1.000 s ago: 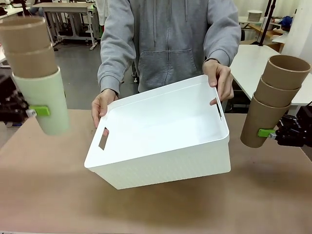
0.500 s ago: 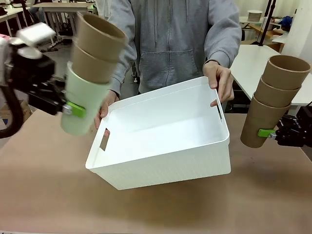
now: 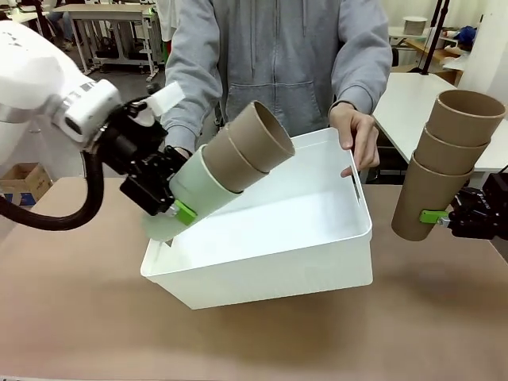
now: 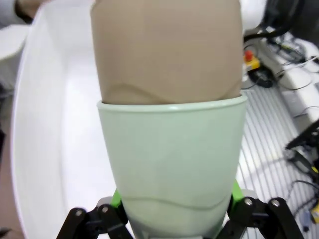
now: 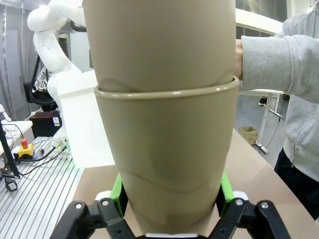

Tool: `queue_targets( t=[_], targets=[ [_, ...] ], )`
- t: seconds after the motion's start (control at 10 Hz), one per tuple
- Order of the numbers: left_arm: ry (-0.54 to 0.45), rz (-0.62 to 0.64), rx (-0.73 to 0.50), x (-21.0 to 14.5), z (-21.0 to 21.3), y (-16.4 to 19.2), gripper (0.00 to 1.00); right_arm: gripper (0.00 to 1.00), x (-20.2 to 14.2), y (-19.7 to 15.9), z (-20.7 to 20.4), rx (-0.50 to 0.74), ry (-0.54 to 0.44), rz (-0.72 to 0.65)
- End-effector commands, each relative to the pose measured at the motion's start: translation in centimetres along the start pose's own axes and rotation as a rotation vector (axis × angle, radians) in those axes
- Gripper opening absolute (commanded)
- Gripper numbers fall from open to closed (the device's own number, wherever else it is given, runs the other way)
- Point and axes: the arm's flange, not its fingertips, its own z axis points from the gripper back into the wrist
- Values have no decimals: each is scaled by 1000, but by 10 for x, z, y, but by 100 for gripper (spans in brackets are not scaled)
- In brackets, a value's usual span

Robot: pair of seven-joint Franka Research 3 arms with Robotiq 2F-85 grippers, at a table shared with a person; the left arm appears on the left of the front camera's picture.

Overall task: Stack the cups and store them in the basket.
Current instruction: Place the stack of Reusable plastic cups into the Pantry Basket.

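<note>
My left gripper (image 3: 176,208) is shut on a stack of cups (image 3: 222,167), a mint-green one (image 4: 172,164) with tan ones (image 4: 167,47) nested in it. The stack is tipped over, mouths pointing right, over the left part of the white basket (image 3: 262,270). A person holds the basket tilted above the table by both end rims. At the right, my right gripper (image 3: 440,217) is shut on a leaning stack of three tan cups (image 3: 444,163), clear of the basket; the bottom cup (image 5: 164,164) sits between the green pads (image 5: 225,191).
The person's hands (image 3: 357,135) grip the basket's end rims. The brown table (image 3: 79,317) lies open in front of and beside the basket. White tables (image 3: 413,99) stand behind at the right.
My left arm has swung right from the left edge and tipped its cup stack from upright to nearly lying over the basket. The right arm has stayed put. The basket shifted slightly.
</note>
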Motion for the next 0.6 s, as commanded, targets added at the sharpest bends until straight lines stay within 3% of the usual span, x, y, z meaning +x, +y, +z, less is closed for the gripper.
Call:
queue_targets(
  t=[0.0, 0.5],
  targets=[
    [46, 32, 31, 14, -8, 13, 85, 84, 3, 0, -1, 2, -5, 13],
    [145, 53, 102, 22, -75, 16, 85, 84, 3, 0, -1, 2, -5, 13]
  ],
)
